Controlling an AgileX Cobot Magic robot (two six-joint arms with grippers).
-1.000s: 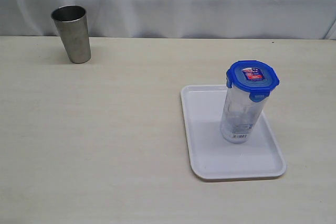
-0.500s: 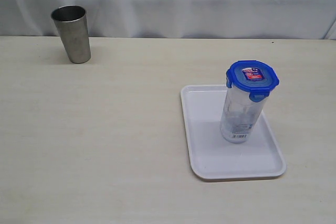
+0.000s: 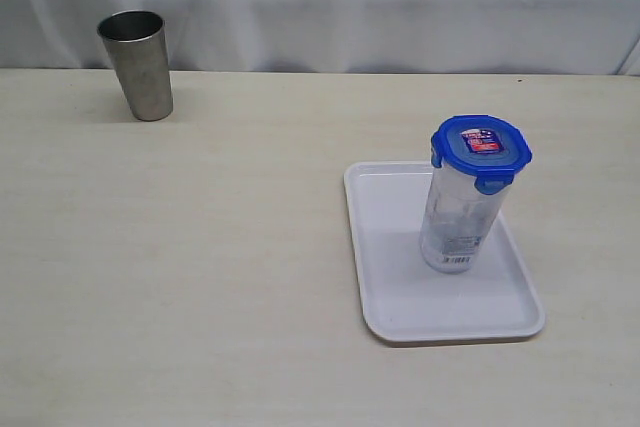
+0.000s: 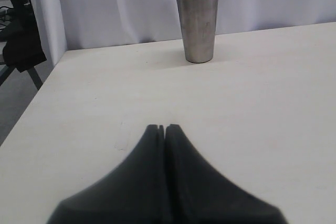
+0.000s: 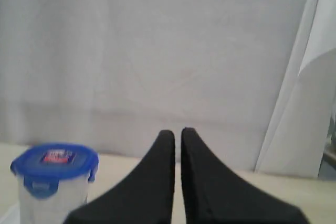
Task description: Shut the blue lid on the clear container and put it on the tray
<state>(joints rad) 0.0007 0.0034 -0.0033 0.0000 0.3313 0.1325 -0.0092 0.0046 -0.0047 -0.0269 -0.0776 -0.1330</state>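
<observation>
Standing upright on the tray (image 3: pixel 400 297), at 4 o'clock on the bench (image 3: pixel 200 247), the container (image 3: pixel 455 217) is seen capped by the lid (image 3: pixel 481 147). The left tool (image 4: pixel 164 128) and right tool (image 5: pixel 173 132) are clenched empty. The task is judged done; no further move is called for.

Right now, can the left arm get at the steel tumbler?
Probably yes. In the left wrist view the steel tumbler stands upright straight ahead of the left tool, with only table showing between them. The tool is shut, so it would need to open first.
</observation>
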